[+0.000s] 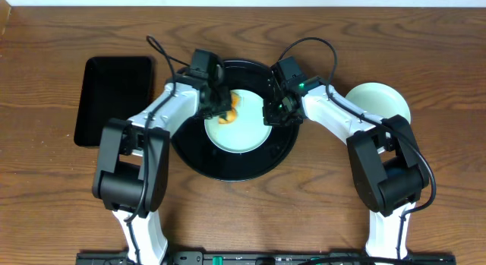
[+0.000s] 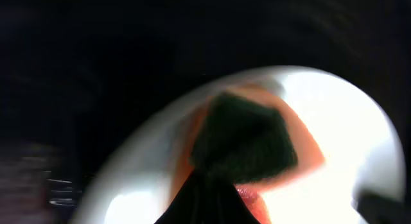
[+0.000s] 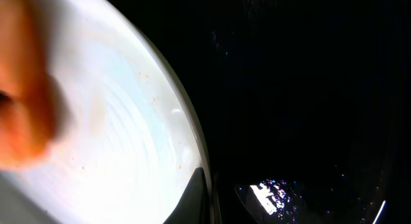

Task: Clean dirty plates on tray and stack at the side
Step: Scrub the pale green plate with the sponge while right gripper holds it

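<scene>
A pale plate (image 1: 241, 134) lies inside the round black tray (image 1: 228, 168) at mid-counter, about in the tray's middle. On the plate's far-left part sits an orange sponge (image 1: 228, 115), and the left pincer (image 1: 222, 109) is clenched on it, pressing it to the plate. The left wrist view is blurred, showing a dark patch over the orange sponge (image 2: 307, 147) against the white plate (image 2: 350, 115). The right pincer (image 1: 273, 115) is clenched at the plate's right rim. In the right wrist view a dark fingertip (image 3: 194, 199) meets the plate's (image 3: 128, 147) edge beside the glossy tray (image 3: 289, 89), but whether it pinches the rim I cannot tell. Faint orange specks dot that side of the plate, and an orange blur fills the view's left edge. A second plate (image 1: 380, 100), pale mint, rests on the counter (image 1: 304, 212) right of the tray, partly under the right arm. A rectangular tray (image 1: 114, 99), black, lies well to the left.
</scene>
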Motion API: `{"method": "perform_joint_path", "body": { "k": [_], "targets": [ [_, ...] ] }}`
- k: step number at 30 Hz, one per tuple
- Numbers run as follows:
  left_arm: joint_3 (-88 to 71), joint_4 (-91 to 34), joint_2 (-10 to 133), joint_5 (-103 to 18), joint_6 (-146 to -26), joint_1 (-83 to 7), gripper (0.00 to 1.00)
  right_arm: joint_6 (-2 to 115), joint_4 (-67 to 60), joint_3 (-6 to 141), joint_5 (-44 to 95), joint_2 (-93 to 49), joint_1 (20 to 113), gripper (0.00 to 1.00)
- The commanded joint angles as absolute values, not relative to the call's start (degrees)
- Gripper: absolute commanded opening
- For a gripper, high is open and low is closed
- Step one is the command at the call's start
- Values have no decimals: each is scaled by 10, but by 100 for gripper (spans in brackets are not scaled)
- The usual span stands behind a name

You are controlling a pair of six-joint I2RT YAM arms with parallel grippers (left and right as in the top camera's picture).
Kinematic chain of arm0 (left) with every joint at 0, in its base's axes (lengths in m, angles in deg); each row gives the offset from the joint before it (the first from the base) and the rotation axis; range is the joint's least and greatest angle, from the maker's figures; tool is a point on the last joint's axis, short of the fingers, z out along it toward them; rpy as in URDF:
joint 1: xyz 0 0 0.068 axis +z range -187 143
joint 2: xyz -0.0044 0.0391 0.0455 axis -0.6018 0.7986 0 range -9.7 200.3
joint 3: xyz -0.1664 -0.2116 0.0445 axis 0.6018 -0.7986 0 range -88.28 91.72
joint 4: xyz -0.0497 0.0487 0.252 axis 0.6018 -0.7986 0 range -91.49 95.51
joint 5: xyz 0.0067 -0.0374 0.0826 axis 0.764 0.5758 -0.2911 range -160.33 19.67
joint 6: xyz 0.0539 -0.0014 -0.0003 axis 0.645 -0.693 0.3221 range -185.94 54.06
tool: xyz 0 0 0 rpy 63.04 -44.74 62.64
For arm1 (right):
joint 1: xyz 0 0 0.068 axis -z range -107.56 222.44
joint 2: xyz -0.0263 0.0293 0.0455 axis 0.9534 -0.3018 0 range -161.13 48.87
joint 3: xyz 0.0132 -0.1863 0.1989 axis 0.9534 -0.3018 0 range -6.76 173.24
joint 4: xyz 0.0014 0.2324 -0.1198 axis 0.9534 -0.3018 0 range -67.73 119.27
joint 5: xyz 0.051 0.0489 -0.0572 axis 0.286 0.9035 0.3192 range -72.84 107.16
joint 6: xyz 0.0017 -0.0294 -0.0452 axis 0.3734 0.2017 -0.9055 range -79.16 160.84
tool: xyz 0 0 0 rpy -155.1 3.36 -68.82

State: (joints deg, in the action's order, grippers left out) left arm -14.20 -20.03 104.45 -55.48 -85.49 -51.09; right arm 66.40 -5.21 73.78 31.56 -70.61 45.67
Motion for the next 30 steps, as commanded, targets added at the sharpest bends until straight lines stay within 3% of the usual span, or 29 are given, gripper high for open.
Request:
{"method": "perform_joint_path", "body": {
  "k": [1,8,14,17,21,26,28,29,30],
  "targets": [
    [-136,-222,1064,-637,-866,-491,7,670,-57,738,309,-715,456,1],
    [-136,-322,1063,-390,-879,-498,7,675,-59,738,312,-715,456,1],
    [-136,-356,1056,-289,-848,-494,8,676,-61,738,333,-715,456,1],
    [-123,-355,1034,-290,-840,-479,7,676,-65,738,348,-715,456,2],
    [-98,-356,991,-313,-838,-453,7,678,-74,738,357,-715,457,17],
    [-87,-357,931,-405,-838,-428,7,681,-76,737,356,-716,454,29],
    [-87,-361,919,-437,-835,-422,7,685,-73,737,356,-721,452,28],
    [-87,-363,915,-448,-831,-420,7,692,-73,737,353,-724,451,23],
    [-87,-365,914,-456,-824,-418,7,697,-72,737,352,-729,451,10]
  ]
}}
